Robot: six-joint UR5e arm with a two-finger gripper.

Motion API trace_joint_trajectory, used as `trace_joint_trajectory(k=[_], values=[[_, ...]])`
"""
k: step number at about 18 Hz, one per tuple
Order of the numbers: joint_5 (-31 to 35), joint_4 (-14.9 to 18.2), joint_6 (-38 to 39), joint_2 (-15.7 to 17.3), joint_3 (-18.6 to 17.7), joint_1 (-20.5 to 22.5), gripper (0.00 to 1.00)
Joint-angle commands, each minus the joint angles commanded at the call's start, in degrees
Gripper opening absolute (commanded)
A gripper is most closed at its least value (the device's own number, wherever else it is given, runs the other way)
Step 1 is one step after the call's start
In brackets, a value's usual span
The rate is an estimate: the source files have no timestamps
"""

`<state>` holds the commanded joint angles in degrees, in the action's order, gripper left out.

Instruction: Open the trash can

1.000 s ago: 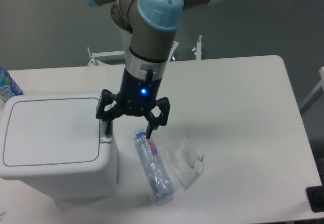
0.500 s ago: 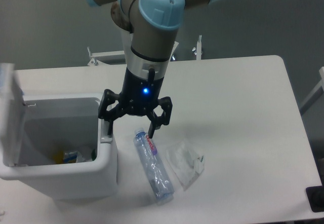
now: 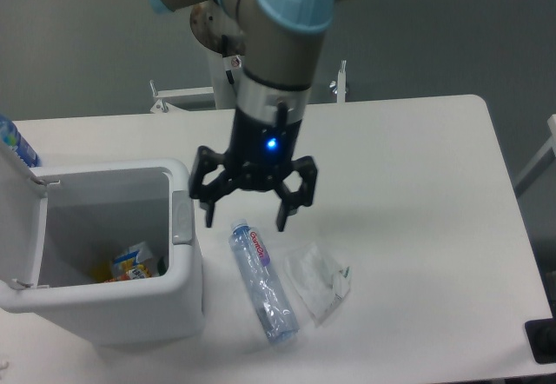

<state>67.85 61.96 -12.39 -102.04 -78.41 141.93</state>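
Note:
The white boxy trash can (image 3: 178,301) stands at the front left of the table with its lid (image 3: 19,219) swung up and open on the left side. Inside lies some colourful packaging (image 3: 132,262). The grey push-button (image 3: 182,218) sits on the can's right rim. My gripper (image 3: 246,219) is open and empty, hanging just right of the button and above the table, apart from the can.
A clear plastic bottle (image 3: 261,281) lies on the table right of the can. A crumpled clear wrapper (image 3: 316,281) lies beside it. A blue-labelled bottle (image 3: 12,143) stands behind the can at the far left. A dark object (image 3: 540,340) is at the table's front right corner.
The lid went from shut to fully open. My gripper has lifted off the button and moved right and slightly up, away from the can's rim.

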Motion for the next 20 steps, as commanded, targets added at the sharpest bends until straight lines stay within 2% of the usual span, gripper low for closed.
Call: trace_joint_trajectory(k=[5, 6, 9, 12, 17, 20], values=[[0.4, -2.0, -2.7, 0.3, 1.7, 6.8, 1.00], [0.7, -1.9, -6.2, 0.3, 1.3, 7.7, 1.00], [10.1, -1.0, -18.6, 0.4, 0.9, 9.4, 1.00], [15.8, -0.4, -28.2, 0.2, 0.2, 10.0, 1.00], [21.4, 0.0, -44.4, 0.1, -2.9, 12.3, 1.00], [21.6, 0.0, -47.5, 0.1, -3.9, 13.5, 1.00]])
